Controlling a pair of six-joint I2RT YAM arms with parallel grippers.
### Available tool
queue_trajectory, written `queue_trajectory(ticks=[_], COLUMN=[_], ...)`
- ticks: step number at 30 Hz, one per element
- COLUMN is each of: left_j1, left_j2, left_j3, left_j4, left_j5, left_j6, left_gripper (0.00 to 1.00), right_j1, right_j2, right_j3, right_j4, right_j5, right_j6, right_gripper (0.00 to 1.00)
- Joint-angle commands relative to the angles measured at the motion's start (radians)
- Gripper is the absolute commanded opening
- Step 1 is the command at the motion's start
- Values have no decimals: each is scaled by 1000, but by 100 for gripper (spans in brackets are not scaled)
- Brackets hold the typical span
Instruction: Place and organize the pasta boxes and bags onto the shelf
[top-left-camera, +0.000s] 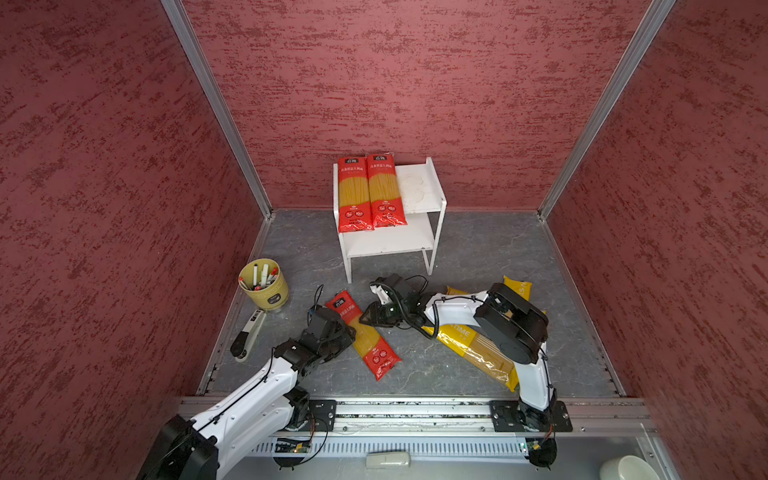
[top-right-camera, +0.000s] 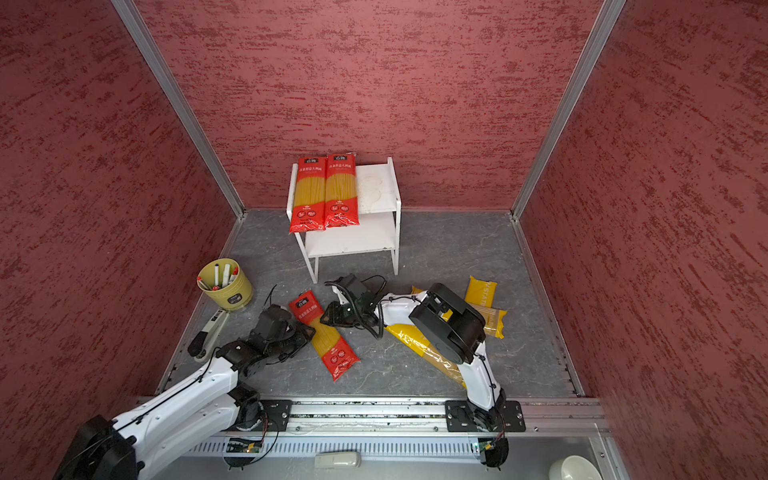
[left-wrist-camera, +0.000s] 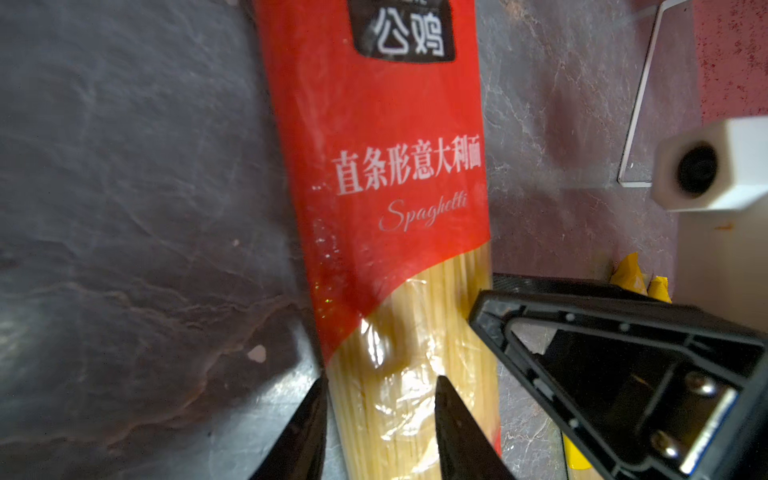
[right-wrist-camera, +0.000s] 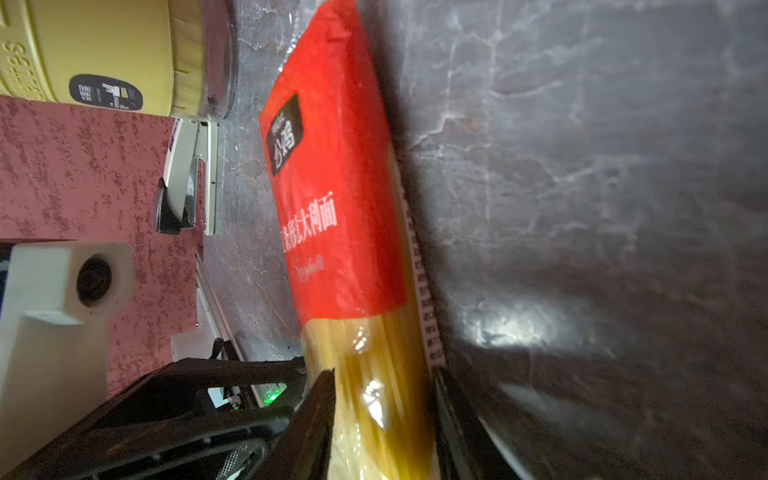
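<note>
One red pasta pack (top-left-camera: 376, 357) (top-right-camera: 332, 347) lies slanted on the grey floor between both arms. My left gripper (top-left-camera: 351, 332) (left-wrist-camera: 382, 399) is part open at its clear middle (left-wrist-camera: 386, 166), with one finger at the edge and the other on top. From the opposite side my right gripper (top-left-camera: 366, 318) (right-wrist-camera: 384, 386) is closing on the same pack (right-wrist-camera: 336, 208), fingers against both sides. Two more red packs (top-left-camera: 354, 193) (top-left-camera: 385, 191) lie side by side on the left of the white shelf's (top-left-camera: 419, 183) (top-right-camera: 376, 187) top board. Yellow packs (top-left-camera: 469, 349) (top-left-camera: 517, 286) lie on the floor under the right arm.
A yellow-green cup of markers (top-left-camera: 264, 284) (right-wrist-camera: 104, 54) stands at the left wall, with a white-and-black stapler (top-left-camera: 249, 334) in front of it. The shelf's lower board (top-left-camera: 390, 241) is bare. Red walls close in three sides.
</note>
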Motion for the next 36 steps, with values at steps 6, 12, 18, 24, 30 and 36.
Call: queue_trajectory(ticks=[6, 12, 18, 24, 30, 36], left_j1=[3, 8, 15, 28, 35, 47], left_j2=[-61, -128, -153, -159, -233, -327], left_j3=[59, 136, 212, 329, 289, 202], left_j4=[-60, -149, -212, -250, -134, -22], left_j5=[8, 7, 4, 43, 95, 139], left_j6=[53, 97, 150, 265, 314, 326], left_gripper=[41, 43, 45, 51, 56, 59], right_j1=[13, 13, 13, 13, 13, 13], right_j2=[-27, -130, -234, -342, -408, -461], right_j3=[-130, -222, -327, -448, -459, -483], right_j4=[378, 473, 582, 769, 782, 825], right_j5=[-38, 38, 104, 193, 188, 153], right_j6=[112, 88, 45, -46, -101, -134], right_gripper=[11, 1, 0, 0, 0, 0])
